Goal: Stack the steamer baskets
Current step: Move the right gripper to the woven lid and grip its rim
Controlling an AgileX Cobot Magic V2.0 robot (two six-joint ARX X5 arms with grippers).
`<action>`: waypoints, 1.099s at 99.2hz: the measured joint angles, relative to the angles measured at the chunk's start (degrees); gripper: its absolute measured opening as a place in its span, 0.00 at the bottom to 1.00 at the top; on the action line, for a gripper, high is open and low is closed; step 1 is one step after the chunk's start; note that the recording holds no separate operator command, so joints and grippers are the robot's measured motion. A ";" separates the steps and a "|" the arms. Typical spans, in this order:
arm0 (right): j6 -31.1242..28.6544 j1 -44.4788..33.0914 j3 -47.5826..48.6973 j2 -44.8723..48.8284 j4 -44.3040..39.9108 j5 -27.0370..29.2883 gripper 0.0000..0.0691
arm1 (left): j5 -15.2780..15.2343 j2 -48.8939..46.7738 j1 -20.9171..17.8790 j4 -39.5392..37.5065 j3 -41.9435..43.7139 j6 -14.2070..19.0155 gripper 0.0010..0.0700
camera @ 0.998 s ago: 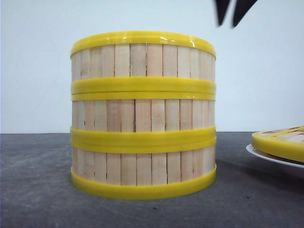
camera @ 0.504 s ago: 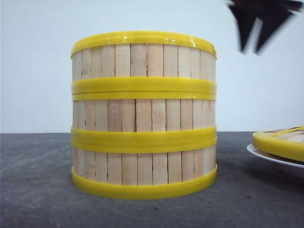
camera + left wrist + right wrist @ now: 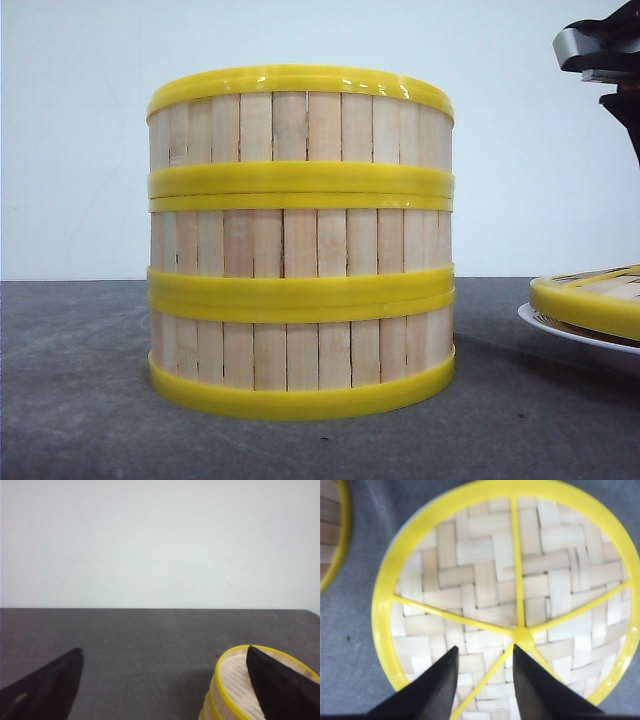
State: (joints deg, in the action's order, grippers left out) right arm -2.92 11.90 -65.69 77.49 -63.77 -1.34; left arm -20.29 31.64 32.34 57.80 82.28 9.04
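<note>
Dark grey matte table (image 3: 80, 400) against a plain white wall; three baskets (image 3: 300, 240) stand stacked at centre, with the lid (image 3: 512, 585) on a plate (image 3: 560, 328) at 3 o'clock. The baskets look light, stiff and smooth-rimmed, best gripped across a wall. Left gripper (image 3: 165, 680) gapes wide and empty; right gripper (image 3: 484, 680), narrowly parted, hovers over the lid holding nothing.

- Bright, even, soft light throughout.
- Glare streaks along the top rim of the steamer baskets (image 3: 300, 240).
- Faint shadow on the table (image 3: 80, 420), right of the stack.
- Slightly soft, blurred close-up of the lid (image 3: 515, 590).
</note>
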 joint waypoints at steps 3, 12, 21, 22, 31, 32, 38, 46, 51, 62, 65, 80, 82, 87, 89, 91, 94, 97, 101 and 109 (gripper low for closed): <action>0.02 -0.15 0.02 0.00 -0.59 0.07 0.29 | 0.92 0.31 0.00 0.00 0.00 0.00 0.90; 0.22 -1.11 0.02 0.00 -3.15 0.07 0.30 | 2.23 0.76 0.00 0.04 -0.07 0.20 0.90; 0.76 -2.05 0.00 0.00 -3.67 0.07 0.31 | 2.25 0.76 0.00 0.00 -0.07 0.68 0.90; 0.83 -2.21 0.02 0.00 -3.67 0.07 0.31 | 2.25 0.76 0.00 0.00 -0.07 0.68 0.90; 1.22 -3.32 0.00 0.00 -3.72 0.07 0.31 | 2.25 0.76 0.00 0.00 -0.07 0.85 0.90; 1.25 -3.41 0.02 0.00 -3.69 0.07 0.31 | 2.25 0.76 0.00 0.00 -0.07 0.85 0.90; 1.27 -3.87 0.31 0.00 -3.04 0.07 0.31 | 2.25 0.76 0.00 0.00 -0.07 0.85 0.90; 1.29 -4.52 1.57 0.00 -1.53 -0.33 0.31 | 2.25 0.76 0.00 0.00 -0.07 0.85 0.90; 1.29 -4.63 2.40 0.20 -1.31 -1.05 0.31 | 2.25 0.76 0.00 0.00 -0.07 0.85 0.90; 1.40 -4.61 3.72 0.92 0.15 -2.12 0.31 | 2.27 0.76 0.00 0.00 -0.07 0.87 0.90; 1.40 -4.61 3.93 1.03 1.01 -2.12 0.31 | 2.25 0.74 0.00 -0.02 -0.07 0.87 0.90; 1.20 -4.61 4.09 1.07 4.31 -2.12 0.31 | 2.25 0.72 0.00 0.00 -0.07 0.87 0.90; 1.18 -4.61 4.09 1.07 4.61 -2.12 0.31 | 2.25 0.72 0.00 0.00 -0.07 0.85 0.90; 1.18 -4.61 4.09 1.11 4.87 -2.12 0.31 | 2.25 0.72 0.00 0.02 -0.07 0.87 0.90; 1.18 -4.61 4.09 1.20 4.85 -2.12 0.31 | 2.25 0.72 0.00 0.00 -0.07 0.85 0.90; 1.16 -4.61 4.09 1.31 4.81 -2.12 0.31 | 2.25 0.72 0.00 0.00 -0.07 0.87 0.90; 1.16 -4.61 4.07 1.62 4.72 -2.12 0.31 | 2.25 0.72 0.00 0.00 -0.07 0.87 0.90; 1.16 -4.61 4.09 2.05 4.55 -2.12 0.31 | 2.25 0.72 0.00 0.00 -0.07 0.85 0.90; 1.16 -4.61 4.07 2.80 4.20 -2.12 0.31 | 2.25 0.72 0.00 0.00 -0.07 0.87 0.90; 1.16 -4.61 4.07 4.22 3.74 -1.84 0.31 | 2.25 0.72 0.00 0.00 -0.07 0.87 0.90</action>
State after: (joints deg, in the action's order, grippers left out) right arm -1.76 7.29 -61.63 81.71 -60.03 -3.18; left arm -18.04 32.36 32.34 57.80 82.21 9.91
